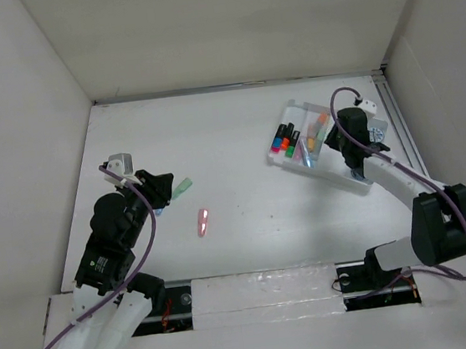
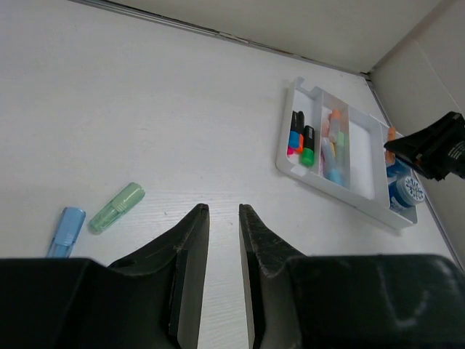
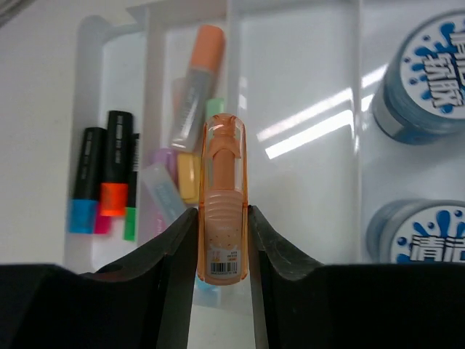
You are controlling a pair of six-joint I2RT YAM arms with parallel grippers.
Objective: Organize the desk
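The white desk (image 1: 237, 140) holds a white compartmented tray (image 1: 317, 173) at the back right. My right gripper (image 3: 221, 214) is shut on an orange highlighter (image 3: 221, 203) and holds it above the tray's middle compartments (image 3: 305, 73); in the top view this gripper (image 1: 349, 140) hangs over the tray's right side. My left gripper (image 2: 224, 211) is empty with its jaws a narrow gap apart, above the left part of the desk (image 1: 159, 191). A green highlighter (image 2: 116, 207) and a blue one (image 2: 67, 231) lie close to it. A pink highlighter (image 1: 202, 221) lies on the desk.
The tray holds black markers with coloured ends (image 3: 109, 174), several pastel highlighters (image 3: 178, 171) and two round blue-lidded pots (image 3: 425, 80). White walls surround the desk, with a metal rail (image 1: 405, 134) along the right edge behind the tray.
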